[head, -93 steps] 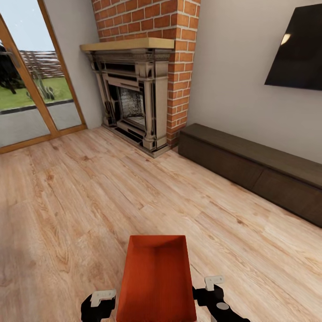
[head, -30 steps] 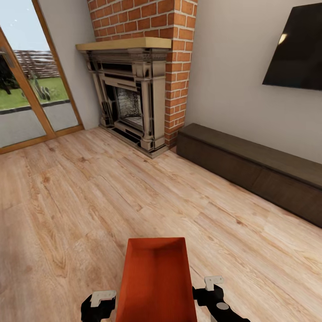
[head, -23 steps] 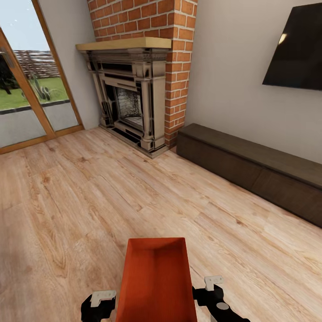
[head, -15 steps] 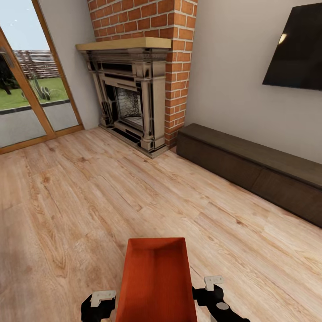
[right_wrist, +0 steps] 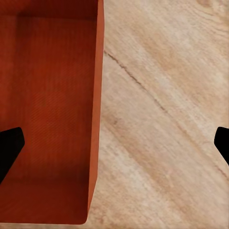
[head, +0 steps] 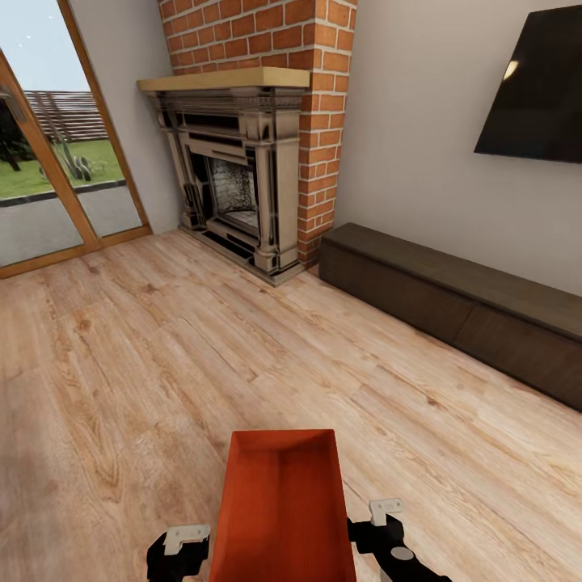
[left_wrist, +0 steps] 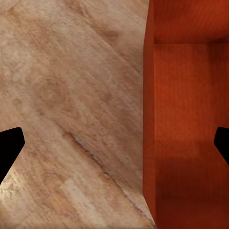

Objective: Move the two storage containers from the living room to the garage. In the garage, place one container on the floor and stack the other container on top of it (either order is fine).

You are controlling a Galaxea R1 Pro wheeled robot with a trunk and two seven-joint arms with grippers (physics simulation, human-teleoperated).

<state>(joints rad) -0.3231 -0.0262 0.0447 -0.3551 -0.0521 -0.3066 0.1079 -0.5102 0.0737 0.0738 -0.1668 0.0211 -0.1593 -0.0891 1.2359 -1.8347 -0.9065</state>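
I am in the living room, over its light wood-plank floor [head: 162,356]. One orange-red storage container [head: 283,509] sits low in the head view between my two grippers, its long axis pointing away from me. My left gripper [head: 179,543] straddles the tub's left wall [left_wrist: 149,119], one black fingertip [left_wrist: 9,148] outside and the other inside, far apart. My right gripper [head: 386,527] straddles the right wall [right_wrist: 98,105] in the same way, with its fingers wide apart. The tub's ribbed inside [right_wrist: 47,105] is empty. The garage is out of view.
A red-brick chimney with an ornate fireplace [head: 242,186] stands ahead. A long low dark-brown cabinet [head: 453,307] runs along the right wall under a black TV [head: 533,89]. Glass doors with wooden frames [head: 48,186] are at the left.
Since three seconds ago the whole view has shifted slightly, so the camera moved; the tub stays between the grippers. Over the last second nothing has visibly changed.
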